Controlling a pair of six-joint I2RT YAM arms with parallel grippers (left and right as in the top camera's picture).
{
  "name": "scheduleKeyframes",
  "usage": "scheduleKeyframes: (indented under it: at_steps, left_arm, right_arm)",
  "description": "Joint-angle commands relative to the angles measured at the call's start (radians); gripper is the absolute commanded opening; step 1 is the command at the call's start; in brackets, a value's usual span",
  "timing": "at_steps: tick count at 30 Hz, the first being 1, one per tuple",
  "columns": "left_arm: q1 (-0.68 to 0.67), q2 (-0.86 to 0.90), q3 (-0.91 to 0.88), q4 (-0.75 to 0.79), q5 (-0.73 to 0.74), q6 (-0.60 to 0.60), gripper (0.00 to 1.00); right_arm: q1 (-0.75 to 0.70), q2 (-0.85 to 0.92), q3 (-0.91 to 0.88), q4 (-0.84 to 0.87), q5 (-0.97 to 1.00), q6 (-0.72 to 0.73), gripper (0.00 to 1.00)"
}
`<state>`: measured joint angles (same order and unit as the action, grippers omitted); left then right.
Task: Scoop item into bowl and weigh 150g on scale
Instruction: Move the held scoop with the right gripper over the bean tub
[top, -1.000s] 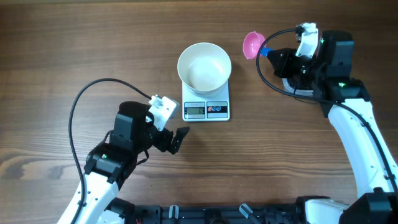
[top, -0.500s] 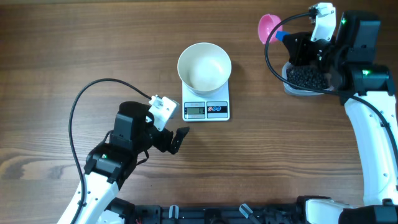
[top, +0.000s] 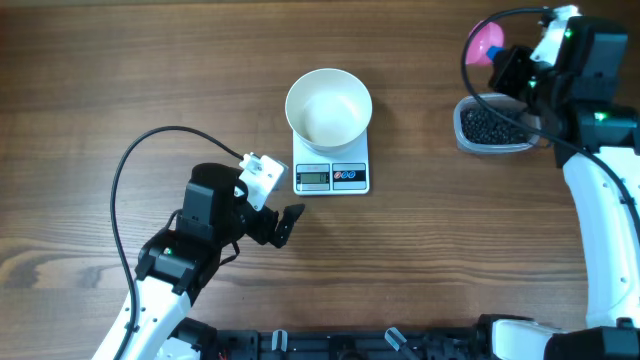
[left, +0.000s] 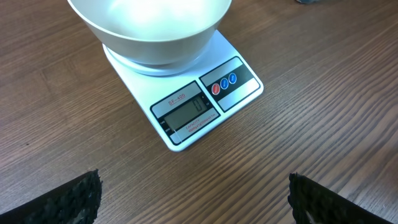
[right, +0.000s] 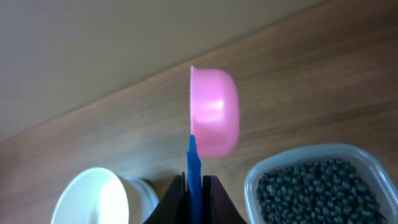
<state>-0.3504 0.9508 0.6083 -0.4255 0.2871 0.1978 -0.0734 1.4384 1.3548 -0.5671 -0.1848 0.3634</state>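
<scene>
The white bowl (top: 328, 105) stands on the white scale (top: 331, 177) at the table's middle; no beads show in it. The item, small black beads (top: 490, 125), fills a clear tub (top: 462, 132) at the right. My right gripper (top: 511, 68) is shut on the blue handle of a pink scoop (top: 485, 42), held in the air by the tub's far left corner. In the right wrist view the scoop (right: 214, 112) is turned on its side above the beads (right: 317, 190), its handle clamped in the gripper (right: 194, 186). My left gripper (left: 193, 205) is open just in front of the scale (left: 193, 109).
The left arm's black cable (top: 150, 145) loops over the table left of the scale. The right arm (top: 600, 200) runs along the right edge. Bare wooden tabletop (top: 150, 60) lies around the scale and tub.
My right gripper has carried the scoop rightward and away from the bowl to the far side of the tub, uncovering the beads. The left arm has not moved.
</scene>
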Motion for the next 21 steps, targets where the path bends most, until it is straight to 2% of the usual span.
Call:
scheduleKeyframes:
  at_steps: [1,8,15,21]
  left_arm:
    - [0.008,0.001,-0.011,0.002,0.015,0.012,1.0]
    - [0.008,0.001,-0.011,0.002,0.015,0.012,1.0]
    - [0.008,0.001,-0.011,0.002,0.015,0.012,1.0]
    - [0.008,0.001,-0.011,0.002,0.015,0.012,1.0]
  right_arm:
    - [-0.01,-0.002,0.018,0.012,0.021,0.014,0.04]
    - [-0.011,-0.002,0.018,-0.056,-0.003,-0.055,0.04]
    - [-0.011,-0.012,0.019,-0.148,-0.06,-0.245,0.04]
    - [-0.013,-0.1,0.02,-0.393,-0.032,-0.449,0.04]
